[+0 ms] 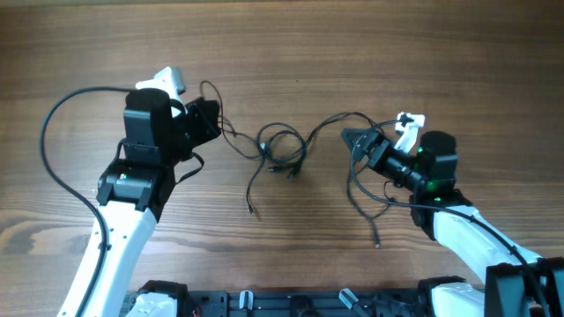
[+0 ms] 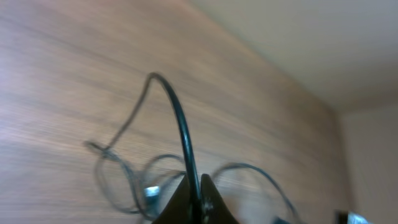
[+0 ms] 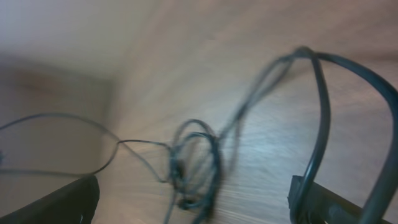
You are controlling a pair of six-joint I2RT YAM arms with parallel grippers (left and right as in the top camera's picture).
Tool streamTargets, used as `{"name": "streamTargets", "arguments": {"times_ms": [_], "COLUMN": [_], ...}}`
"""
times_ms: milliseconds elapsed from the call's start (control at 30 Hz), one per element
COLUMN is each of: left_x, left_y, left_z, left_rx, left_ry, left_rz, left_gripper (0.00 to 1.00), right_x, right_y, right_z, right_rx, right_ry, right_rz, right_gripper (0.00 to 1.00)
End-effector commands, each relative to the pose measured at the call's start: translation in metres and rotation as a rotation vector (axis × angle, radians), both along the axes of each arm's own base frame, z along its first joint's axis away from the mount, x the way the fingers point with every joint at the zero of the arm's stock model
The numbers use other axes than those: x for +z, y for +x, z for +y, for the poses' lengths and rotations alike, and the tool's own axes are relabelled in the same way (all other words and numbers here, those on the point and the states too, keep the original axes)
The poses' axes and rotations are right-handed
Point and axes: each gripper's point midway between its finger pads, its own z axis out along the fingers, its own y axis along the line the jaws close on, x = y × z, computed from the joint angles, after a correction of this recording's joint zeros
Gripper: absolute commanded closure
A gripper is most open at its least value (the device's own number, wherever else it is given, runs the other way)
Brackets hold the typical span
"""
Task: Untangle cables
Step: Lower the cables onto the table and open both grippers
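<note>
Risking a tighter knot: the left gripper (image 1: pixel 210 119) pinches one strand of the cables (image 1: pixel 282 151) between pressed-together fingers, while the right gripper (image 1: pixel 354 141) stands spread, holding nothing.
The tangle lies between the two grippers, just ahead of their fingertips: thin black cords looped into a small knot, loose ends trailing. A one-sided pull could cinch or drag it, and the strand beside the right finger may snag.
</note>
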Motion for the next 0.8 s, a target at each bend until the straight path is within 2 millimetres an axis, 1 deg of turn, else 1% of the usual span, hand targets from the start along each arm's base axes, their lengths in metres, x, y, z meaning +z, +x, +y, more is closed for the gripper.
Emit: {"name": "streamTargets", "arguments": {"times_ms": [0, 33, 67, 100, 133, 167, 233, 300, 367, 433, 500, 567, 667, 767], "left_x": [-0.022, -0.027, -0.032, -0.036, -0.041, -0.045, -0.05, -0.057, -0.065, -0.076, -0.083, -0.098, -0.112, -0.119], "left_y": [-0.007, -0.015, -0.021, -0.026, -0.031, -0.034, -0.028, -0.027, -0.026, -0.026, -0.025, -0.025, -0.025, -0.026], "left_z": [0.084, 0.101, 0.11, 0.114, 0.117, 0.118, 0.106, 0.087, 0.069, 0.067, 0.067, 0.066, 0.064, 0.063], "left_rx": [0.485, 0.608, 0.68, 0.717, 0.755, 0.784, 0.744, 0.66, 0.586, 0.581, 0.584, 0.585, 0.578, 0.58], "left_ry": [0.17, 0.157, 0.134, 0.111, 0.084, 0.052, -0.017, -0.075, -0.127, -0.124, -0.115, -0.1, -0.094, -0.086], "left_rz": [0.087, 0.118, 0.146, 0.17, 0.198, 0.221, 0.243, 0.292, 0.348, 0.384, 0.407, 0.452, 0.498, 0.52], "left_gripper": [0.68, 0.53, 0.37, 0.28, 0.0, 0.0, 0.0, 0.0, 0.0, 0.0, 0.0, 0.0, 0.0, 0.0], "right_x": [-0.017, -0.018, -0.017, -0.017, -0.015, -0.015, -0.014, -0.012, -0.007, 0.001, 0.005, 0.007, 0.009, 0.014], "right_y": [0.009, 0.009, 0.01, 0.01, 0.011, 0.012, 0.013, 0.014, 0.015, 0.016, 0.016, 0.015, 0.017, 0.019], "right_z": [-0.033, -0.036, -0.038, -0.039, -0.038, -0.039, -0.039, -0.039, -0.034, -0.028, -0.024, -0.022, -0.025, -0.03], "right_rx": [-0.198, -0.205, -0.207, -0.208, -0.195, -0.188, -0.172, -0.15, -0.107, -0.066, -0.047, -0.036, -0.053, -0.076], "right_ry": [-0.092, -0.094, -0.097, -0.099, -0.109, -0.117, -0.144, -0.174, -0.186, -0.177, -0.163, -0.153, -0.166, -0.182], "right_rz": [0.064, 0.069, 0.065, 0.063, 0.052, 0.05, 0.056, 0.064, 0.073, 0.087, 0.097, 0.105, 0.093, 0.078], "right_gripper": [0.0, 0.0, 0.0, 0.0, 0.0, 0.0, 0.0, 0.01, 0.0, 0.0, 0.0, 0.0, 0.0, 0.0]}}
